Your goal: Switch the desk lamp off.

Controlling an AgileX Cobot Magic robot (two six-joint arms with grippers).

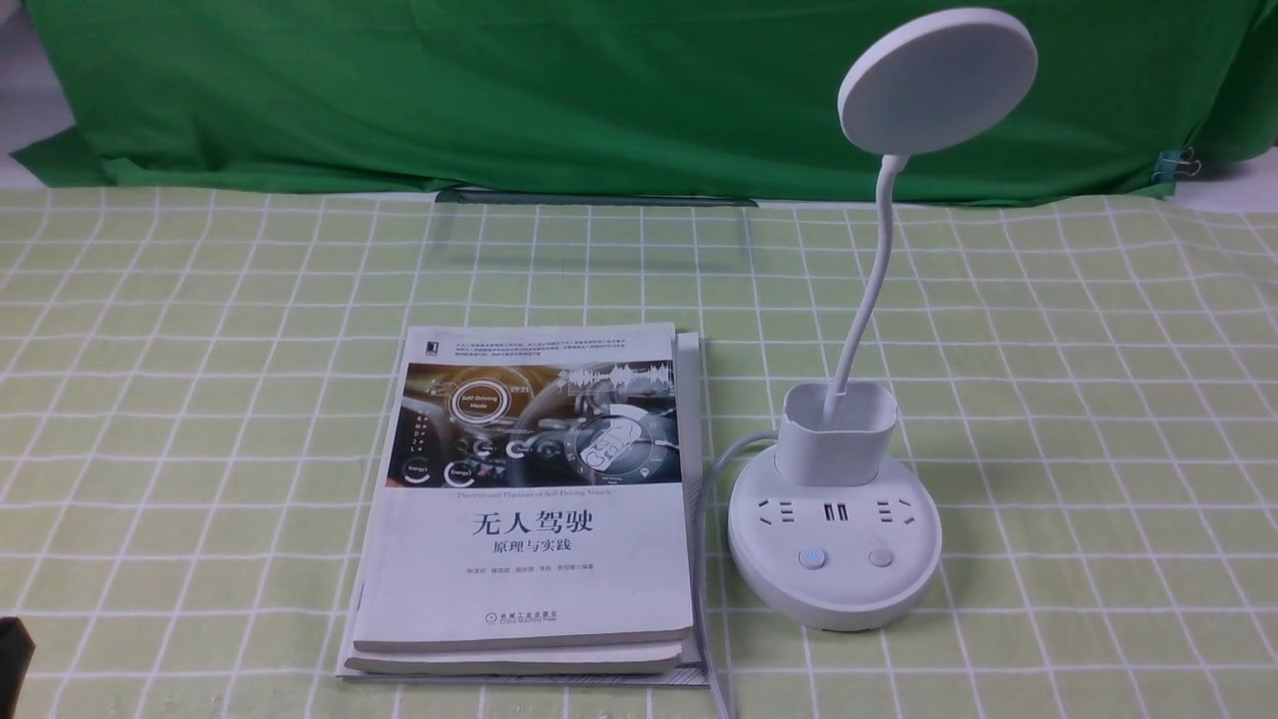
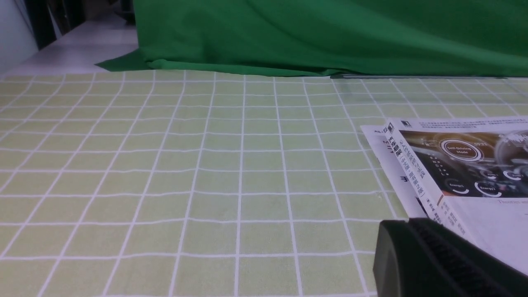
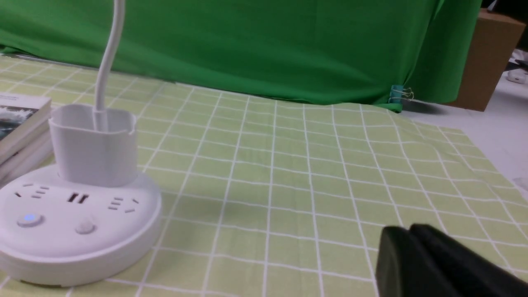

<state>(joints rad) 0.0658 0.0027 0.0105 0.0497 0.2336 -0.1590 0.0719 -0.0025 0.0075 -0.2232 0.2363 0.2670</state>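
Note:
The white desk lamp stands right of centre in the front view, with its round base [image 1: 834,574], squarish cup [image 1: 835,434], thin neck [image 1: 867,290] and disc head [image 1: 937,80]. Of the two buttons, the left one [image 1: 813,557] glows faint blue and the right one [image 1: 880,557] is plain. The right wrist view shows the base [image 3: 78,243], the blue-lit button [image 3: 29,218] and the cup [image 3: 94,144]. My right gripper [image 3: 406,231] is shut and empty, raised over the cloth, well to the right of the base. My left gripper [image 2: 408,225] is shut and empty, raised well to the left of the book stack.
A stack of books [image 1: 529,499] lies just left of the lamp and also shows in the left wrist view [image 2: 462,165]. The lamp's cable [image 1: 714,479] runs between books and base. A green backdrop cloth [image 1: 599,90] hangs behind the checked tablecloth [image 1: 200,399]. A cardboard box [image 3: 491,62] stands far right.

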